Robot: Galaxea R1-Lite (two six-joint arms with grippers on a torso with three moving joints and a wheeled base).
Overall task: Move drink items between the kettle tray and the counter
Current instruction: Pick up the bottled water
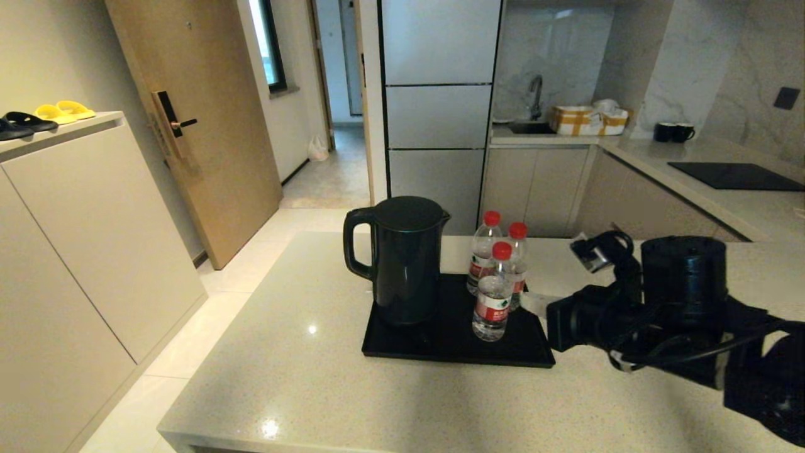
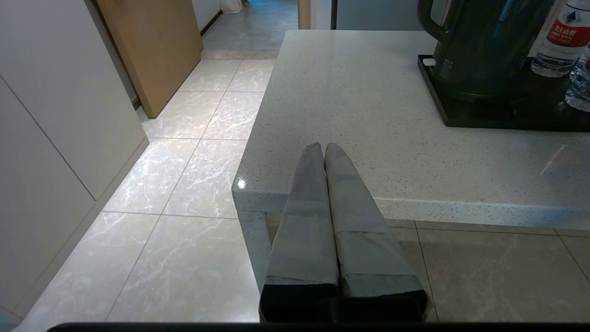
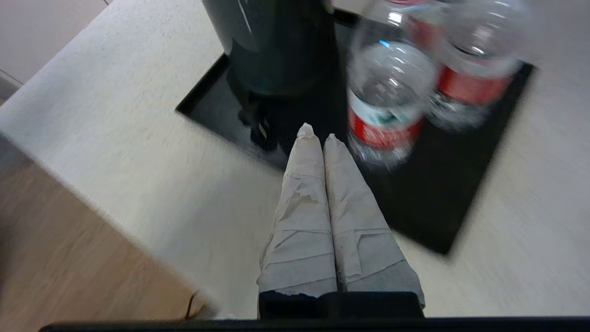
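Standing on the left half of the kettle tray (image 1: 527, 352), the black kettle (image 1: 402, 258) hides the round base beneath it. Three water bottles (image 1: 494, 296) cluster on the tray's right half, the nearest partly covering the two behind. The tray rests on the counter (image 1: 302, 377). The right gripper (image 3: 317, 134) hangs above the tray's near edge, fingers pressed together and holding nothing; the head view shows only its bulky wrist. The left gripper (image 2: 323, 146), likewise closed and empty, hovers by the counter's near left corner, unseen from the head camera.
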